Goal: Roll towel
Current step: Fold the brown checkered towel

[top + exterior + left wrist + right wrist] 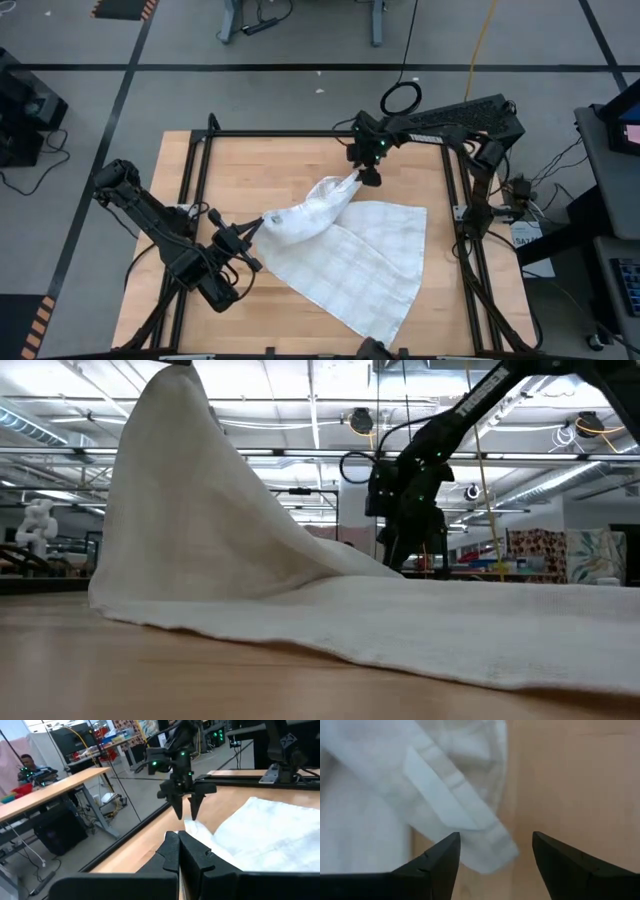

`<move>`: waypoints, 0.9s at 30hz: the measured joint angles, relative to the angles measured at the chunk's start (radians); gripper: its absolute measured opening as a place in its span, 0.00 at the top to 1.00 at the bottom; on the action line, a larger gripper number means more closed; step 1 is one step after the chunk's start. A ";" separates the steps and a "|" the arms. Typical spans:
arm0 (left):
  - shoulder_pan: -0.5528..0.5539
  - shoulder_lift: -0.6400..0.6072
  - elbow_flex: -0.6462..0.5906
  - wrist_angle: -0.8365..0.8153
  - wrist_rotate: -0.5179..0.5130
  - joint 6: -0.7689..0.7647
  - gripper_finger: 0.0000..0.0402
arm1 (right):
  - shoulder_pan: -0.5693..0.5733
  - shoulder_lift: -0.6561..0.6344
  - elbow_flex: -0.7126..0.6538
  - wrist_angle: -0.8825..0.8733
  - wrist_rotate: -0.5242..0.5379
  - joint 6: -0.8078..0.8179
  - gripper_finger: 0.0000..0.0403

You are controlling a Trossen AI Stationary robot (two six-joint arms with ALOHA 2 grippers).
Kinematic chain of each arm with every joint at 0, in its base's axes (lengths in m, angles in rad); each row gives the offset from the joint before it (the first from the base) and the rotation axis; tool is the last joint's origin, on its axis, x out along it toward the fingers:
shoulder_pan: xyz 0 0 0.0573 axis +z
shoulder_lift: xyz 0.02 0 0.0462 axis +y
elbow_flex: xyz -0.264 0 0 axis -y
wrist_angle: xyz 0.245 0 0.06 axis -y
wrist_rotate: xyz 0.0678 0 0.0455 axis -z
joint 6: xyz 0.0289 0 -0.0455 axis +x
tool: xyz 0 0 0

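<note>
The white towel with a faint grey grid (350,250) lies spread on the wooden table, with a bunched ridge running from its left corner to its far corner. My left gripper (252,232) is shut on the left corner, which stands raised in the low view (180,420). My right gripper (370,180) hangs open, pointing down, over the far corner (490,850), which rises off the table between its two fingers. I see no touch there; from the left wrist view its fingertips (177,812) stand on either side of that corner. My left gripper holds the towel by its left corner (264,221), coming level from the table's left and near side. Its own shut fingers (178,845) hide the place of contact. The held part is lifted off the table, and the cloth slopes down from it to the table (300,590).
A black metal frame (200,180) runs along the table's left, far and right edges. Bare wood (250,160) shows at the far left and along the near left. Beyond the table are desks and a seated person (30,765).
</note>
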 joint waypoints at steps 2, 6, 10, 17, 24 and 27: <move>0.000 0.000 0.000 0.000 0.000 0.000 0.99 | -0.005 0.028 0.019 -0.047 -0.026 -0.027 0.43; 0.000 0.000 0.000 -0.001 0.000 0.002 0.99 | 0.000 0.053 0.020 -0.108 0.002 -0.059 0.58; 0.000 0.000 0.000 0.006 0.000 0.023 0.99 | 0.005 0.043 0.020 -0.129 0.002 -0.060 0.84; 0.057 0.000 0.000 0.009 -0.005 0.053 0.99 | 0.024 -0.101 0.020 -0.114 0.154 -0.014 0.97; 0.180 0.000 0.000 0.004 -0.181 0.156 0.99 | 0.053 -0.390 0.020 0.089 0.506 0.045 0.99; 0.279 -0.016 0.000 0.006 -0.182 0.214 0.99 | 0.052 -0.517 0.020 0.222 0.600 0.048 0.99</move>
